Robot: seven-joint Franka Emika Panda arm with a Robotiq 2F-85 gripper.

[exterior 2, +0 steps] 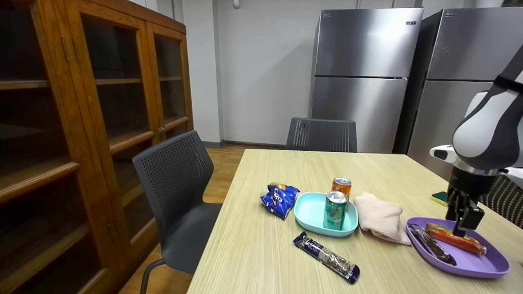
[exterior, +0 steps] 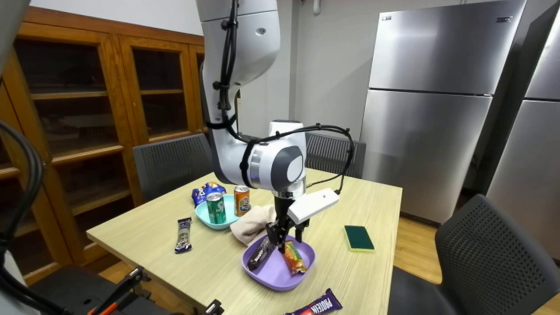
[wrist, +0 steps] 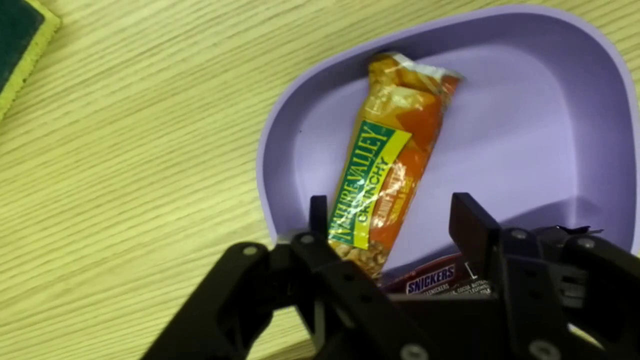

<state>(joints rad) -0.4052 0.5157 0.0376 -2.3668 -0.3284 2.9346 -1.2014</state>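
My gripper [wrist: 390, 215] is open and empty, pointing down over the purple tray; it shows in both exterior views [exterior: 289, 243] [exterior 2: 461, 228]. An orange and green Nature Valley bar [wrist: 385, 165] lies in the tray, its near end between the fingers in the wrist view; whether a finger touches it I cannot tell. The bar also shows in both exterior views [exterior: 295, 260] [exterior 2: 457, 238]. A dark Snickers bar [wrist: 432, 280] lies beside it in the purple tray [wrist: 530, 125], partly hidden by the gripper in the wrist view; it shows whole in an exterior view [exterior 2: 432, 245].
A teal tray [exterior 2: 308, 214] holds a green can [exterior 2: 335, 212] and an orange can [exterior 2: 342, 187]. A beige cloth [exterior 2: 380, 216] lies between the trays. Around are a blue chip bag [exterior 2: 280, 200], a silver-blue bar [exterior 2: 327, 257], a sponge [exterior: 359, 238] and a purple protein bar [exterior: 319, 305].
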